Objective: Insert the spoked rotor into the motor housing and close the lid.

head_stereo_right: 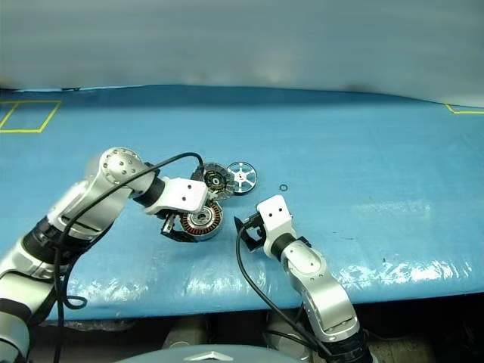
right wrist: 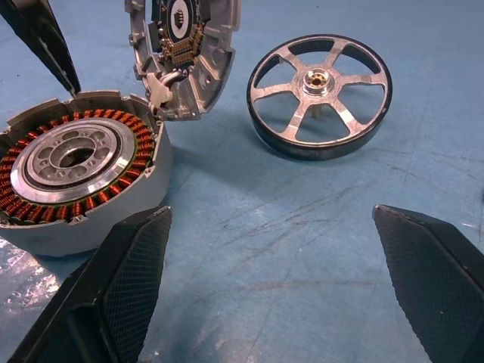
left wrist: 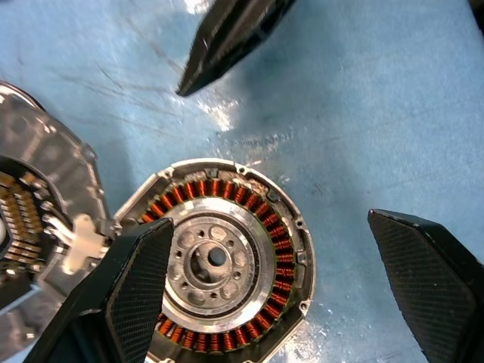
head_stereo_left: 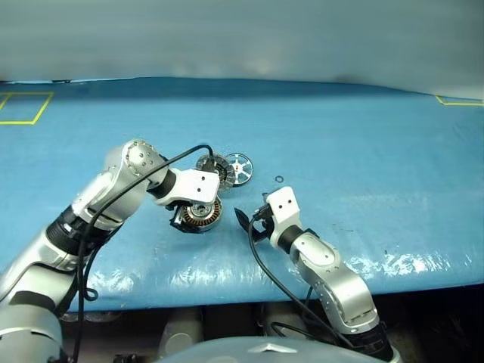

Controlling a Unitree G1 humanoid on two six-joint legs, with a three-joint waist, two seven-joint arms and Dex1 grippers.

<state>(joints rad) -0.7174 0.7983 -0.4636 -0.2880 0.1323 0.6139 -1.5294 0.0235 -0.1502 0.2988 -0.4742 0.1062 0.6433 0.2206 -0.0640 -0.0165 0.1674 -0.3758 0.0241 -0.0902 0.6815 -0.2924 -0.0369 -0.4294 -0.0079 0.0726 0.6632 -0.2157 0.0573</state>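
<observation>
Both claws wide, holding nothing: left gripper (left wrist: 272, 287) over motor housing (right wrist: 76, 178), lid (right wrist: 185, 53) flipped open behind it, spoked rotor (right wrist: 320, 94) near, right gripper (right wrist: 272, 280) in front.

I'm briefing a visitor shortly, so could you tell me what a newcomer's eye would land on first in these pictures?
Probably the motor housing, open on the blue table with its copper-coloured winding ring exposed and the left gripper open just above it. Its lid stands swung back on the far side, and the spoked rotor rests tilted on the table beside the lid, not yet inserted. The right gripper waits open, facing these parts.
</observation>
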